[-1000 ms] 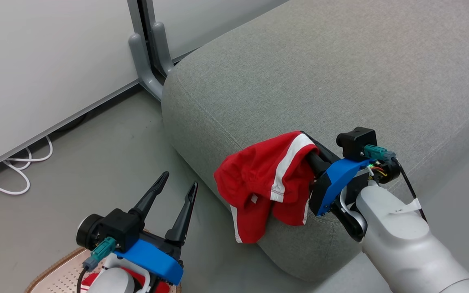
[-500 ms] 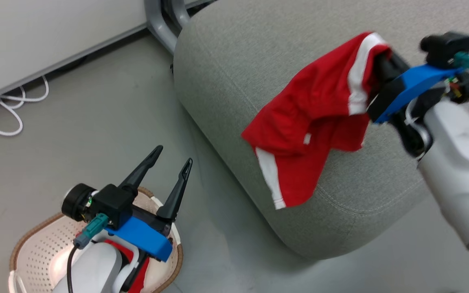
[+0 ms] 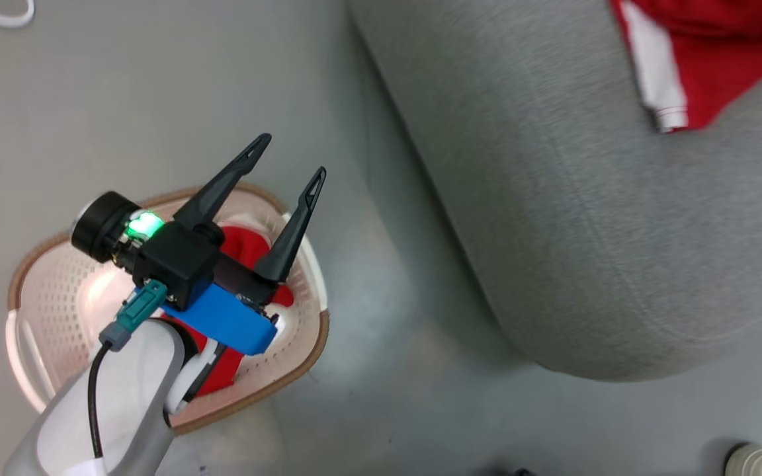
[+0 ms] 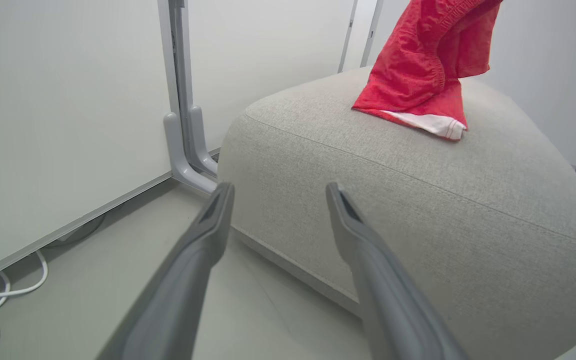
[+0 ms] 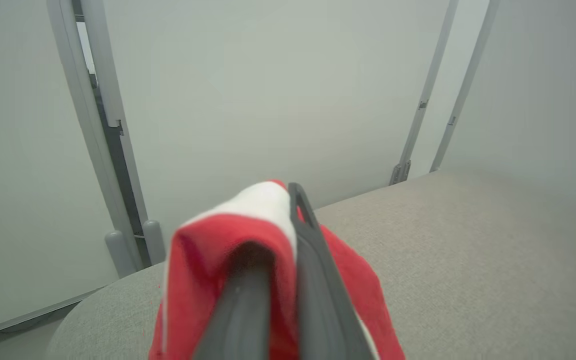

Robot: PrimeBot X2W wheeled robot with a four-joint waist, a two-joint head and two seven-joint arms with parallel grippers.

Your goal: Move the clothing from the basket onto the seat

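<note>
While the left pincer (image 3: 292,155) hangs spread wide and empty above the laundry basket (image 3: 57,297), a red garment (image 3: 249,248) lies inside it, not yet moved.

Right of that: the grey seat cushion (image 3: 586,231).

Further right: the right pincer (image 5: 275,225) is clenched on red white-striped shorts (image 4: 418,65), their hem at the cushion top near its rounded edge.

Risk: if released here, the shorts' hanging weight could drag them off onto the floor (image 3: 156,79).

Risk: cloth draped over the right pincer may snag as it opens.
</note>
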